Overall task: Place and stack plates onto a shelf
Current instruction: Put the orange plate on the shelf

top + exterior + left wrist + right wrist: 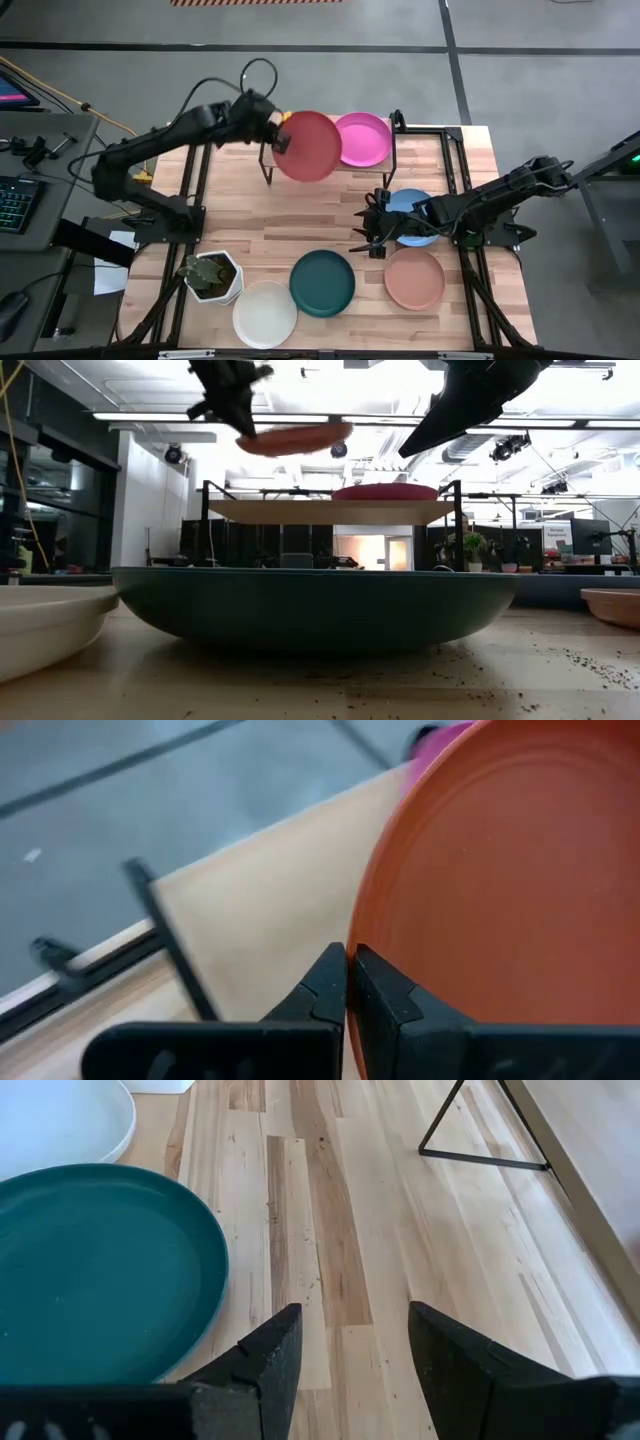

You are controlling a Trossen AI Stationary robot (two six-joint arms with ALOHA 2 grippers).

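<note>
My left gripper (280,136) is shut on the red plate (310,146), which hovers over the left half of the shelf (395,165). The magenta plate (364,139) lies flat on the shelf's right half (335,511). My right gripper (373,233) is open and holds nothing. It hovers well above the tabletop beside the light blue plate (405,205), which the right arm partly covers. The dark teal plate (322,282), white plate (265,314) and salmon plate (415,279) rest on the table near its front edge. My left gripper pinches the red plate's rim (372,945) between its two fingers, on the side of the plate toward the table's left. The fingers reach in from the left. The plate (295,437) is lifted clear above the shelf board and nearly level, with a slight tilt.
A white hexagonal plant pot (213,276) stands at the table's front left. In the right wrist view the teal plate (100,1270) lies to the left of the open fingers, with a black shelf leg (480,1130) farther on. Bare wood lies between the shelf and the front row of plates.
</note>
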